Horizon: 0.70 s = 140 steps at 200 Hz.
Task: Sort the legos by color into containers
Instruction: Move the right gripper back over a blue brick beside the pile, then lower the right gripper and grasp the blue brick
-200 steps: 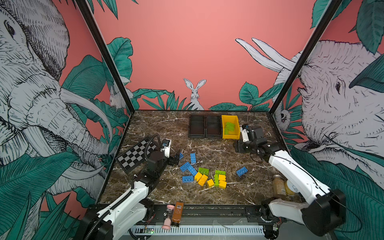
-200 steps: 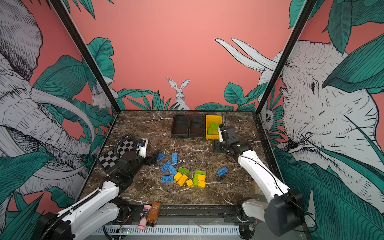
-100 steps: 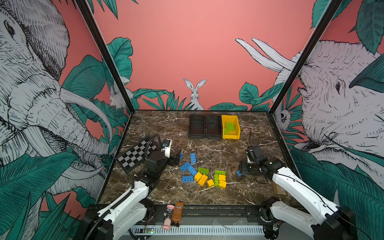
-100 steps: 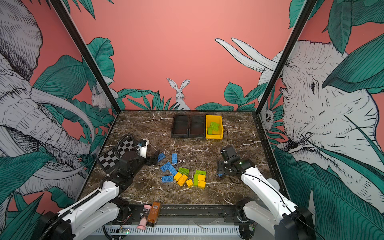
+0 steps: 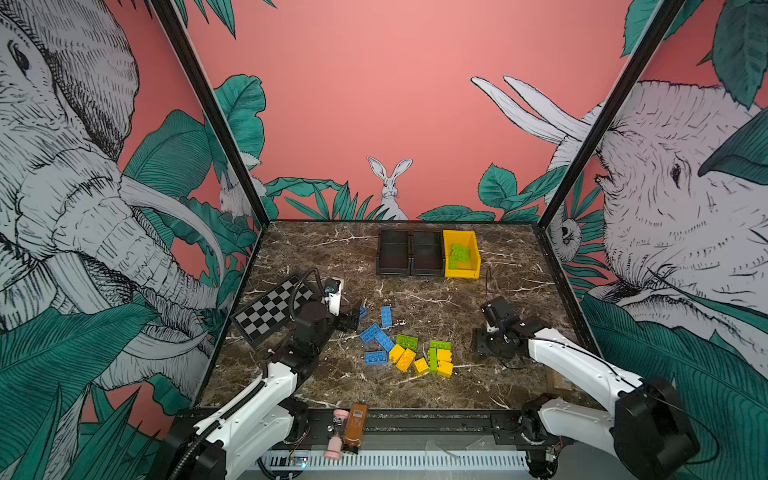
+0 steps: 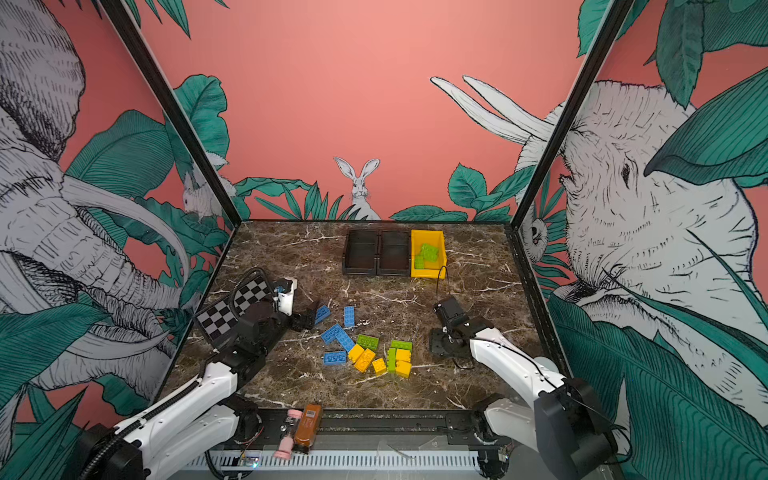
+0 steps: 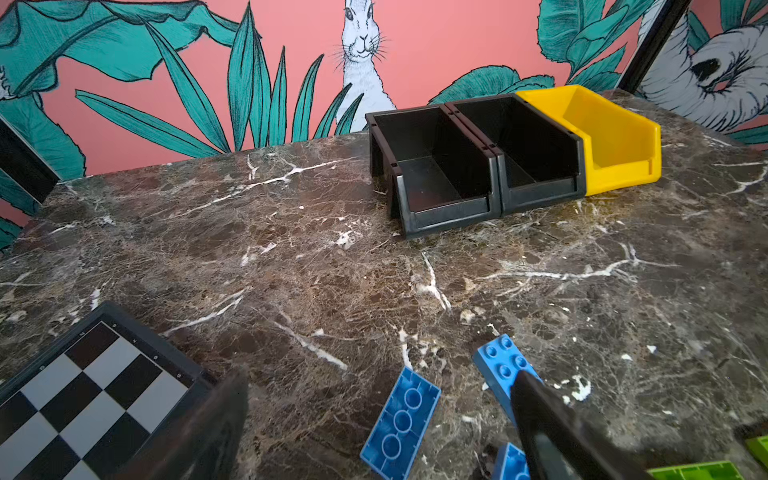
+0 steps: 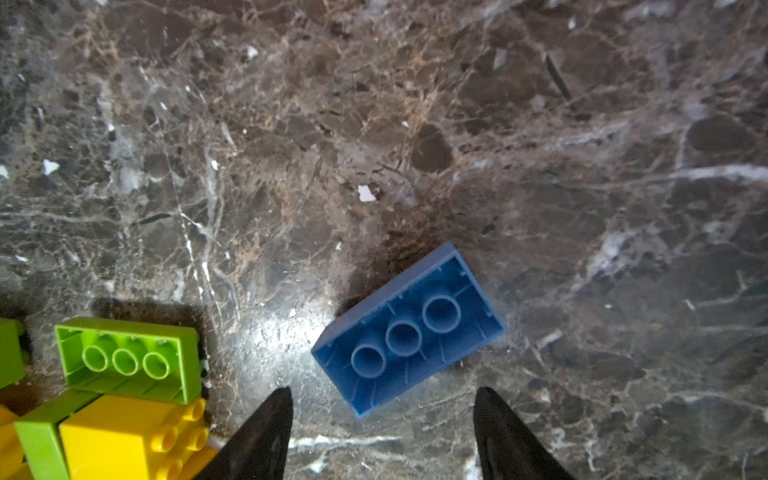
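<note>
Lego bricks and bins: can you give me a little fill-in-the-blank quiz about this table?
The bricks in the yellow bin are all ____.
The two black bins are ____.
The upside-down brick before the open right pincer is ____.
The checkerboard lies beside the ____ arm.
Missing: green; empty; blue; left.

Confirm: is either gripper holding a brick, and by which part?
Nothing is held. The right gripper is open over a studs-down blue brick on the table; the left gripper is open and empty.
</note>
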Tool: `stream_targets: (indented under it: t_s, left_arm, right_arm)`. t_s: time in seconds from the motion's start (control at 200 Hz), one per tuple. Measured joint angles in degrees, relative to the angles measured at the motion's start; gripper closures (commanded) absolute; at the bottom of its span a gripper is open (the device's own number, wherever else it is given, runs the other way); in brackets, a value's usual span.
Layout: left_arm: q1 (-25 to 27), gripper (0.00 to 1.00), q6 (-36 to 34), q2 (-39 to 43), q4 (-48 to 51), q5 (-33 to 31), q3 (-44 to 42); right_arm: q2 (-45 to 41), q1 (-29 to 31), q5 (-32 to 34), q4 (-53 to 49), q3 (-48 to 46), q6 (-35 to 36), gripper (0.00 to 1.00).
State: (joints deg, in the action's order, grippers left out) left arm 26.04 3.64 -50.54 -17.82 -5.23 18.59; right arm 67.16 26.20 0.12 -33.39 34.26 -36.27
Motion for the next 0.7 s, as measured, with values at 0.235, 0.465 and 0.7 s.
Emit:
stream_targets:
  t_s: [0.235, 0.465, 0.7]
  left_arm:
    - [0.0, 0.01, 0.02, 0.0, 0.02, 0.0, 0.0]
    - [0.0, 0.01, 0.0, 0.0, 0.37, 0.0, 0.0]
    - [0.0, 0.01, 0.0, 0.0, 0.37, -0.02, 0.0]
  right_arm:
    - [4.44, 0.0, -0.07, 3.39, 0.09, 0.2, 0.32]
    - [10.08, 0.0, 0.48, 5.68, 2.03, 1.27, 0.44]
    - [13.14, 0.13, 0.57, 7.8, 4.02, 2.47, 0.64]
